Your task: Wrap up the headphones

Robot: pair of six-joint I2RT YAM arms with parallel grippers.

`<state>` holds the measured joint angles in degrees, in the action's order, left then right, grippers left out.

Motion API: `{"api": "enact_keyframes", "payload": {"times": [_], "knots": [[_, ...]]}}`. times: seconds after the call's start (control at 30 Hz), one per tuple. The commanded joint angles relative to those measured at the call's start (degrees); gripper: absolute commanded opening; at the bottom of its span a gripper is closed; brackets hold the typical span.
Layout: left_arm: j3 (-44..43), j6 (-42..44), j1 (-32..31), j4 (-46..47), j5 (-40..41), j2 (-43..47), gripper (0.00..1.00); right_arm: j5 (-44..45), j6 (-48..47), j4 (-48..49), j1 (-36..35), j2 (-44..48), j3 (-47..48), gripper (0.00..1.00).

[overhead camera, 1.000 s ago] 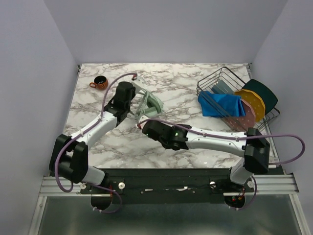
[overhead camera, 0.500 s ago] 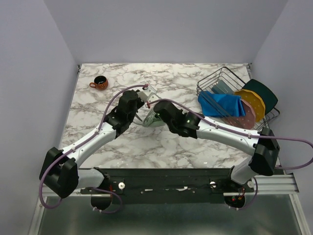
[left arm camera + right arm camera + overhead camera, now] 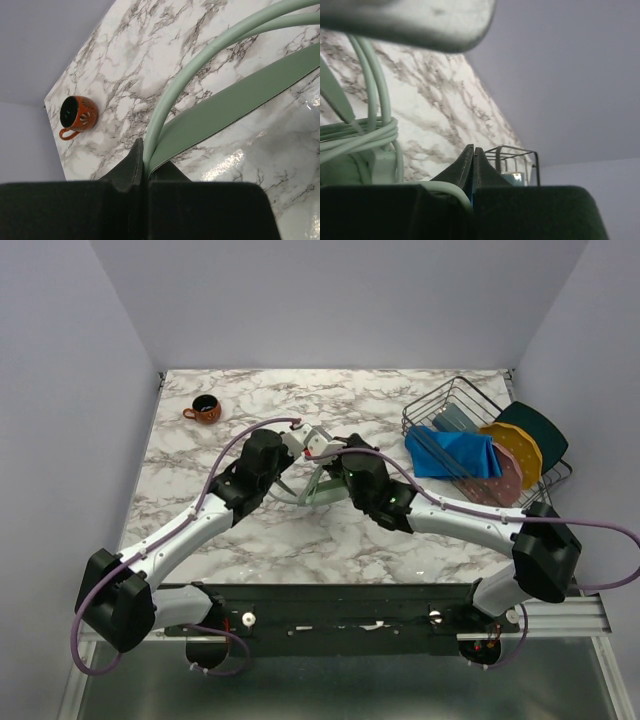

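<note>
The headphones [image 3: 318, 483] are pale mint green and sit near the middle of the marble table [image 3: 400, 540], tipped up between our two grippers rather than lying flat. In the left wrist view we see their slim tubular headband [image 3: 200, 65] arching away with a flat, wider green strap beneath it. In the right wrist view the thin cable [image 3: 355, 134] is wound in several turns around a pale-green part of the set. Our left arm reaches forward and inward from the left, and the left gripper [image 3: 144, 155] is clenched on the headband where tube and strap meet. Our right arm stretches across from the right, bringing the right gripper [image 3: 473, 155] close against the headphones from the other side. Its fingertips stand almost together with only a thin slit between them. One strand of cable runs up to their root, and we cannot tell whether it is pinched. An orange mug [image 3: 203, 408] stands well apart at the far left. A wire dish rack [image 3: 440, 405] at the far right holds a blue cloth [image 3: 455, 453] and coloured plates [image 3: 520, 450], clear of both arms.
</note>
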<state>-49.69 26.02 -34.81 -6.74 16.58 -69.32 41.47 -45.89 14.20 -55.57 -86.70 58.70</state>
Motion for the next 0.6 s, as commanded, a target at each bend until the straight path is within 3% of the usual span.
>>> {"api": "enact_keyframes", "payload": {"times": [0.0,0.3,0.43,0.5,0.53,0.57], "knots": [[-0.9,3.3,-1.4,-4.5,-3.8,0.7,0.0,10.6,-24.3,19.0,3.3,-2.1,-1.0,0.12],[-4.9,-2.2,-1.4,-7.9,-5.7,-1.8,0.0,7.5,-29.1,26.9,2.0,-1.5,-2.7,0.12],[-5.8,-3.9,-1.4,-8.5,-7.0,-2.0,0.0,8.2,-31.6,36.1,1.0,-2.1,-3.9,0.13],[-6.5,-5.0,-1.3,-9.7,-7.8,-1.9,0.0,6.8,-17.7,15.4,1.0,-0.4,-0.2,0.15],[-6.6,-6.3,-1.2,-9.9,-8.2,-1.8,0.0,4.7,-3.6,6.1,1.3,0.5,1.1,0.16],[-6.5,-7.0,-1.0,-9.9,-8.8,-1.5,0.0,-0.6,1.5,-4.5,1.6,2.5,1.5,0.16]]}}
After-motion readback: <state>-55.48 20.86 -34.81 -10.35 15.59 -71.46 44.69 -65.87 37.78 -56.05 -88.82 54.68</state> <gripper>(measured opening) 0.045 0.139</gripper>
